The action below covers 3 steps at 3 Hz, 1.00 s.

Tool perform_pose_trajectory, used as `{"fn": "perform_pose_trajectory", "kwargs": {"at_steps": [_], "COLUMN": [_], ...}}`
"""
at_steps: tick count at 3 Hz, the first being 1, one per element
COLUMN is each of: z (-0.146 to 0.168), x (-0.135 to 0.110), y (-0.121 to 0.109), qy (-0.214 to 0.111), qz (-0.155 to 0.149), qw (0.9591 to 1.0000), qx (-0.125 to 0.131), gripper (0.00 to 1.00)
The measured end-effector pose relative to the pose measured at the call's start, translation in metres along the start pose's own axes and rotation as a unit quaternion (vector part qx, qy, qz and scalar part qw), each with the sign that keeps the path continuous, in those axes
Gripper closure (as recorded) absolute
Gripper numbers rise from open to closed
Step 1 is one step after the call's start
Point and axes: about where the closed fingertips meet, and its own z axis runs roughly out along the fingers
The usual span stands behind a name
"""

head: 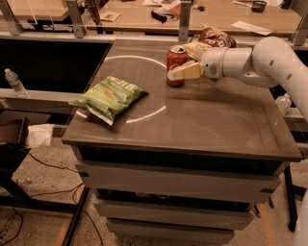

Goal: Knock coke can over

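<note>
The coke can [175, 61], red with a silver top, stands upright on the grey table [202, 120] near its back middle. My gripper [182, 72], cream-coloured on a white arm [250, 60] coming in from the right, is at the can's right front side, level with its lower half, and looks to be touching it. The green chip bag [108, 97] lies at the table's front left. The brown-and-cream chip bag [215, 36] lies just behind the arm, right of the can.
A white circle is marked on the tabletop around the bag and the can. A water bottle [14, 82] stands on a lower shelf at the left. A wooden counter [216, 12] with clutter runs behind the table. Cables lie on the floor at the left.
</note>
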Motion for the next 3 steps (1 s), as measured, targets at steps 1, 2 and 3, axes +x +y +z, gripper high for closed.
{"fn": "perform_pose_trajectory", "kwargs": {"at_steps": [1, 2, 3], "z": [0.014, 0.024, 0.03], "x": [-0.012, -0.014, -0.014], "y": [0.002, 0.012, 0.019], "qy": [-0.009, -0.014, -0.019], "qz": [-0.005, -0.003, -0.003], "qw": [0.9999, 0.9997, 0.9993], "qx": [-0.007, -0.02, -0.031], "gripper": [0.0, 0.16, 0.4]}}
